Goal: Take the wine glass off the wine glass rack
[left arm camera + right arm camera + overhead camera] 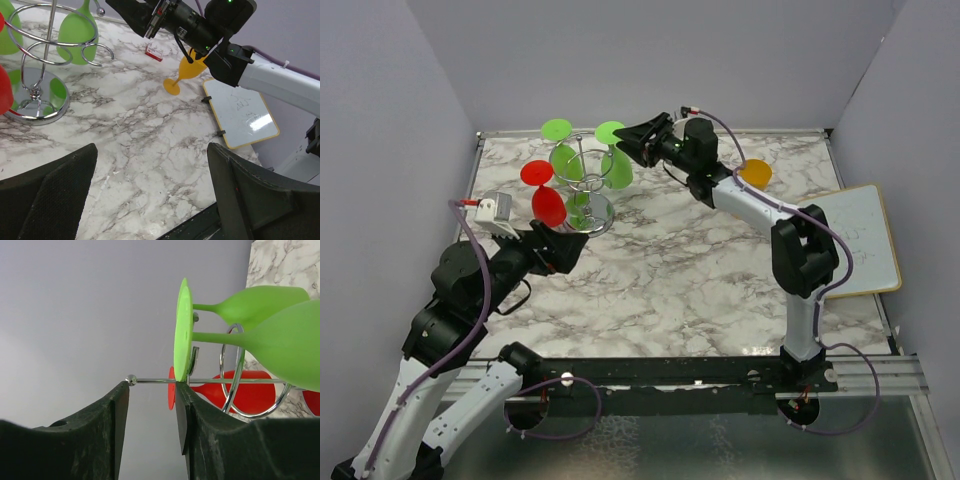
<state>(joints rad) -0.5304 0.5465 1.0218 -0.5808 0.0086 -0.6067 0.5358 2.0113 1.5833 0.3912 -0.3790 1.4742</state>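
Both stand unclenched: left gripper (152,150) empty; right gripper (151,390) partly hides the wine glass (285,347) foot, maybe touching.

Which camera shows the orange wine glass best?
The left wrist view: the orange wine glass shows foot, stem and bowl, though the right arm covers its top. The top external view gives only an orange patch beside that arm. The right wrist view misses it.

We see a white-and-grey marbled desk (670,270) boxed in by plain grey walls (620,50). An orange glass (192,70) stands upright near its far right, beside a whiteboard (865,240) at the right edge. A small red-and-white box (154,52) lies farther back.
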